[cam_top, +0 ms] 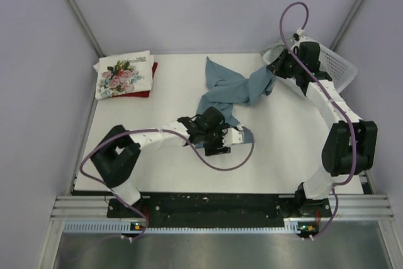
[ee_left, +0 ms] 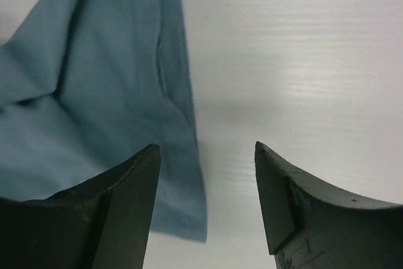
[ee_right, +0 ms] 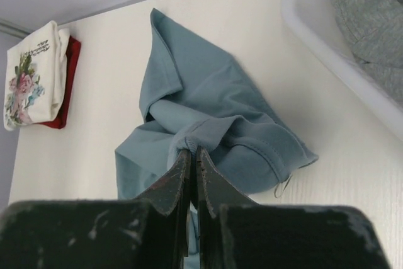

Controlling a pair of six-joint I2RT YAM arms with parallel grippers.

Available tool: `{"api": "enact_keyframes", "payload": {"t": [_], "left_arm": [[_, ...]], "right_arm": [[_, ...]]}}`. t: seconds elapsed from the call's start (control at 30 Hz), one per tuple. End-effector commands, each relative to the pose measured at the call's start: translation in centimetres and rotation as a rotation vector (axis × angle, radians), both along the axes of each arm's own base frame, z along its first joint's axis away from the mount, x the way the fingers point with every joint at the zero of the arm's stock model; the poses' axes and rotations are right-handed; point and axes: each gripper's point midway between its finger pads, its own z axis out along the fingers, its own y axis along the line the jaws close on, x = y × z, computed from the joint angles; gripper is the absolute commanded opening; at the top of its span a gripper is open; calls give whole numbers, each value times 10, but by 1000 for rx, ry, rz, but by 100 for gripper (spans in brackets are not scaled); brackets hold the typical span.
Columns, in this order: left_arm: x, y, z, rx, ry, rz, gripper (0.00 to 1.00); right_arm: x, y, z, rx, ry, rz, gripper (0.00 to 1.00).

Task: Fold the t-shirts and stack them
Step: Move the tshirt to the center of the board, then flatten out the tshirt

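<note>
The teal-blue t-shirt (cam_top: 233, 89) lies crumpled and spread across the middle of the white surface (cam_top: 283, 155), one end drawn up toward the right gripper (cam_top: 272, 74). In the right wrist view that gripper's (ee_right: 192, 150) jaws are closed on a bunched fold of the teal cloth (ee_right: 201, 111), close beside the white lattice basket (cam_top: 340, 67). A grey t-shirt (ee_right: 371, 11) lies inside the basket (ee_right: 327, 48). The left gripper (cam_top: 247, 135) is low at the near edge of the teal shirt. Its jaws stand open in the left wrist view (ee_left: 208, 149), one finger over the cloth's hem (ee_left: 94, 105), the other over bare surface; whether they touch it cannot be told. In the far left corner the white floral t-shirt (cam_top: 123, 75) lies folded on top of the folded dark red t-shirt (cam_top: 153, 70), well apart from both arms.
</note>
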Motion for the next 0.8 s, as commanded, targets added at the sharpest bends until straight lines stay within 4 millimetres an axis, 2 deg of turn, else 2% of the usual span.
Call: {"api": "enact_keyframes", "payload": {"t": [0.0, 0.1, 0.17, 0.23, 0.3, 0.33, 0.43, 0.6, 0.67, 0.77], "left_arm": [[29, -31, -11, 93, -191, -37, 67], [63, -27, -22, 198, -283, 71, 67], [77, -16, -30, 248, -362, 111, 67], [84, -1, -36, 298, -428, 136, 60], [86, 19, -40, 341, -449, 156, 16], [84, 32, -43, 358, -438, 165, 0], [87, 91, -41, 383, -383, 239, 0], [117, 192, -6, 326, -385, 441, 0], [125, 219, 7, 290, -375, 473, 3], [125, 233, 30, 163, -366, 467, 48]], "right_arm": [[1, -5, 3, -58, -43, -10, 0], [-7, -9, -2, -79, -37, -8, 0], [-12, -10, 0, -76, -39, -5, 0], [-20, -8, 4, -56, -44, 7, 0], [-33, -4, 13, -34, -57, 24, 0], [-38, -4, 17, -32, -65, 21, 0], [-59, -11, 17, -56, -63, -7, 0], [-107, -20, 32, -54, -101, -43, 0], [-128, -16, 33, -28, -123, -38, 0], [-154, 4, 45, 104, -200, 38, 0]]}}
